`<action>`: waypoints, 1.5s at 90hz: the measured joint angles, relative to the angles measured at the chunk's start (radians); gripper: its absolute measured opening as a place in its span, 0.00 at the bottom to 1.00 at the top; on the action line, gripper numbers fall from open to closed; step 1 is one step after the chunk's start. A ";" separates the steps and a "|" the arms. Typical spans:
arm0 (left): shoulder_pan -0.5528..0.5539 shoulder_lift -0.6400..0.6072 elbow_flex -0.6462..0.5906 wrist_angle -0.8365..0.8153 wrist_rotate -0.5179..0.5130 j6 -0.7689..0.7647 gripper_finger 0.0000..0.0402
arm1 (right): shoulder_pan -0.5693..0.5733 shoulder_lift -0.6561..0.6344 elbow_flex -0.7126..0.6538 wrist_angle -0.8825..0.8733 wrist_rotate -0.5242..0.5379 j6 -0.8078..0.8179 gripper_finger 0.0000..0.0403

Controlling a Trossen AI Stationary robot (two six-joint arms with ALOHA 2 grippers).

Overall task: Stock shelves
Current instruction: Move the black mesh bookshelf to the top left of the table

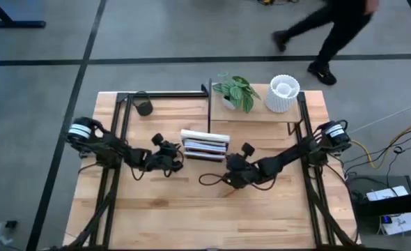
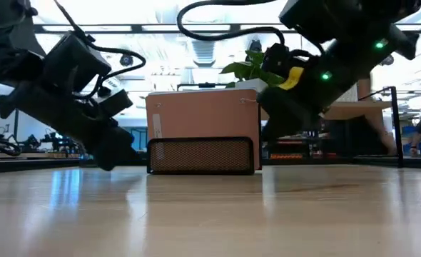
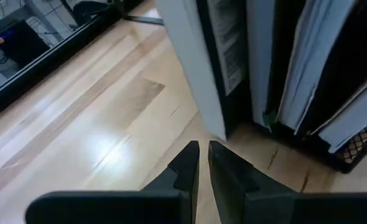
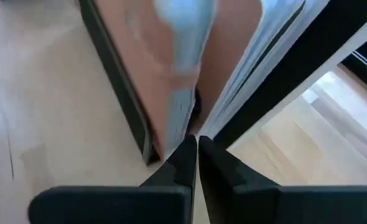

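Note:
The shelves [image 1: 261,117], a thin black frame with a pale board, stand along the table's far edge. A potted plant [image 1: 237,90] and a white ribbed vase [image 1: 283,94] rest on the board. At mid-table a dark mesh book rack [image 2: 202,153] holds several upright books [image 1: 205,145], a pink one [image 2: 203,114] facing the near edge. My left gripper [image 3: 202,152] is shut, low at the rack's left end, beside a white book [image 3: 196,74]. My right gripper [image 4: 193,146] is shut at the rack's near right corner. My left gripper points its shut fingertips at the white book's lower corner [image 3: 218,132], low over the table from the left; I cannot tell whether they touch it. My right gripper's shut tips meet the lower corner of the books [image 4: 180,134] from the near right; whether they touch cannot be told.
A small dark object [image 1: 144,106] sits inside the frame at the far left. A cable loop [image 1: 209,180] hangs above the table by my right gripper. A person [image 1: 331,31] walks on the floor beyond the far edge. Bare wood [image 1: 212,216] stretches toward the near edge.

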 joint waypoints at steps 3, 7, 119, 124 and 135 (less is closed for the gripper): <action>0.000 0.007 0.000 0.008 0.000 0.000 0.05 | -0.001 0.005 0.000 0.015 0.000 -0.008 0.00; 0.000 0.015 0.000 0.011 0.000 0.001 0.05 | -0.003 0.013 0.000 0.027 0.000 -0.021 0.00; 0.000 0.016 0.002 0.016 0.002 -0.002 0.05 | 0.027 0.027 0.004 0.175 0.011 -0.279 0.36; 0.000 0.016 0.002 0.016 0.002 -0.002 0.05 | 0.014 0.041 0.004 0.190 -0.023 -0.281 0.38; 0.000 0.016 0.002 0.017 0.002 -0.007 0.05 | -0.013 0.078 0.004 0.223 -0.073 -0.272 0.41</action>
